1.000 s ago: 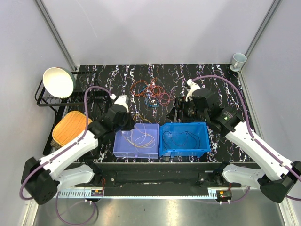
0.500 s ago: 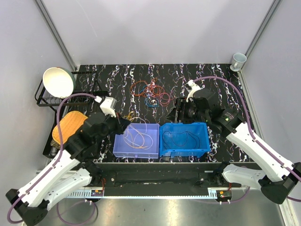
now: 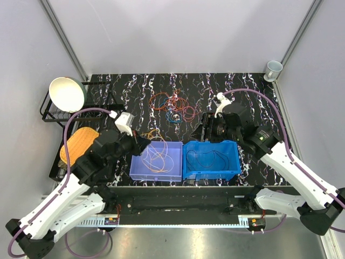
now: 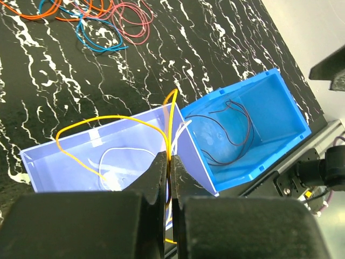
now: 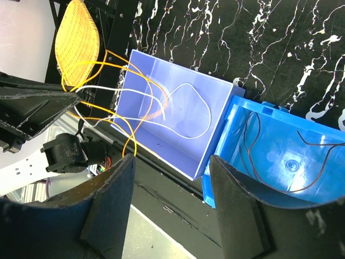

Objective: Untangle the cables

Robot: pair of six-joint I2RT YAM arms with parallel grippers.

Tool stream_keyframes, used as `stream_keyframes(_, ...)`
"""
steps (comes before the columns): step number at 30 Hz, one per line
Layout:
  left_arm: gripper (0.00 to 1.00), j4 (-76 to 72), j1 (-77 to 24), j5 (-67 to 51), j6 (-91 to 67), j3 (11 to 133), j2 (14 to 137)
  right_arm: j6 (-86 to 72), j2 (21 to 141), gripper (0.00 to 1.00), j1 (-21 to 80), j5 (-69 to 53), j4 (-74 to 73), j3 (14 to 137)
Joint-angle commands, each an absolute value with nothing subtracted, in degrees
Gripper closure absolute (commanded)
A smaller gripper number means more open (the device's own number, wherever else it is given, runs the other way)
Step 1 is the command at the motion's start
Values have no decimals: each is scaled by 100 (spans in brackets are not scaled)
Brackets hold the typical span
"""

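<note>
The left gripper (image 4: 170, 162) is pinched tight on a yellow cable (image 4: 110, 117), whose loops hang below and ahead of it over the pale purple bin (image 4: 48, 162), so the step in hand looks like dropping a freed cable into its bin. The right gripper (image 5: 171, 162) hovers with fingers apart and empty, the blue bin (image 4: 280, 102) just beneath it. Next, the left jaws probably need to part squarely over the purple bin, before either arm reaches for the remaining tangle (image 3: 172, 106) well beyond both grippers.
</note>
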State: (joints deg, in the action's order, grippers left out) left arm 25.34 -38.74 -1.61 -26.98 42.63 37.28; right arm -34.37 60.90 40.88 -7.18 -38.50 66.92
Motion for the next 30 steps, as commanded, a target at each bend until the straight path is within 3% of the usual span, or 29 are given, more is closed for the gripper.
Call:
stream_keyframes(1,100,2329,-3894,-535,-2707,4316,3779,-3498,5976,37,4087,-809,-3656,6653)
stream_keyframes(8,100,2110,-3902,-387,-3040,3973,3867,-3498,5924,37,4087,-809,-3656,6610)
stream_keyframes(18,100,1363,-3894,720,-4543,2937,4332,-3516,5924,37,4087,-809,-3612,6513)
stream_keyframes(26,100,1204,-3902,1256,-5264,2944,4834,-3524,5985,37,4087,-852,-3560,6442)
stream_keyframes(30,100,1441,-3894,1318,-5335,3506,4887,-3533,5968,37,4087,-853,-3560,6416)
